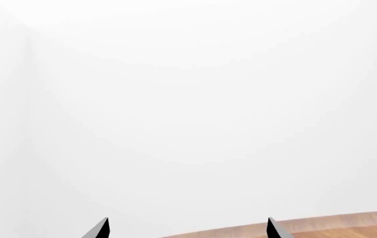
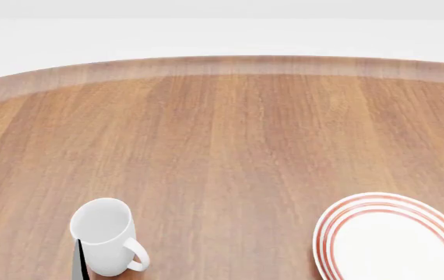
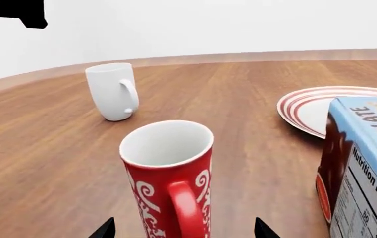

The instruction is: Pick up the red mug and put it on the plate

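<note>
Through the right wrist camera I see the red mug [image 3: 168, 181] standing upright on the wooden table [image 3: 56, 148], right in front of the right gripper [image 3: 184, 230]. Its red handle faces the camera and falls between the two dark fingertips [image 3: 105, 230], which stand wide apart on either side of the mug without touching it. The mug's white inside is visible from above, and white curling patterns run down its red wall.

Beyond the mug and off toward the left arm's side stands a plain white mug [image 3: 112, 90], upright, well apart from the red one. On the other side lies the plate [image 3: 307, 106] with red rings on its rim, partly hidden by a carton [image 3: 363, 168] just beside the red mug. The carton shows the letters "COLATE" and a "Nutrition Facts" panel.

In the head view the left gripper [image 2: 31, 259] pokes in at the lower edge, its fingertips apart, just beside the white mug. The left wrist camera looks mostly at a white wall [image 1: 188, 99]. The red mug is out of the head view.
</note>
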`<state>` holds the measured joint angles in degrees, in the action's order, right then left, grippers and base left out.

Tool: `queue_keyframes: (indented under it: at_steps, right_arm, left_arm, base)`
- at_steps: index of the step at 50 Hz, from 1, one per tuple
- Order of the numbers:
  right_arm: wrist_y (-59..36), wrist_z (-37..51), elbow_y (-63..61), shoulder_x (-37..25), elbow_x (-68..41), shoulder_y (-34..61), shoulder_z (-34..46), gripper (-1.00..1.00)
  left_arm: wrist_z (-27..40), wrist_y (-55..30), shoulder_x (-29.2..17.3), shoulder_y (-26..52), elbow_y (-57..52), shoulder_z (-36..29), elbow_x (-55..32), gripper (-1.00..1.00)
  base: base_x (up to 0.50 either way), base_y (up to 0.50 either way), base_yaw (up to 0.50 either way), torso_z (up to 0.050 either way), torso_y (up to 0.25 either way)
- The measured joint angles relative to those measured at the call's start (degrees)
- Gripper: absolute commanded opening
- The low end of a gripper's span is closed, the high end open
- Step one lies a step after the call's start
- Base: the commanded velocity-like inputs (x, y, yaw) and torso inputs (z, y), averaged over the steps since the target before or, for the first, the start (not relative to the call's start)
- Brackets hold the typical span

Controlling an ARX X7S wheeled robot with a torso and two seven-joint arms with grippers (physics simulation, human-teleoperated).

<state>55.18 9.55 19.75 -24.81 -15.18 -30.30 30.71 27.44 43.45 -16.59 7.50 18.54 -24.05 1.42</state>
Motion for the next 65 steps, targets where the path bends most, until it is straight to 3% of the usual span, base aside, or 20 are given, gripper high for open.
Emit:
queue_keyframes:
  at_steps: [65]
  right_arm:
    - [0.7, -5.5, 9.8, 4.7, -3.1, 6.0, -0.2, 1.0]
  left_arm:
    - [0.9, -0.2, -0.5, 0.2, -0.1, -0.9, -0.2, 1.0]
  base:
    - [0.0, 0.0, 0.0, 0.0, 0.0]
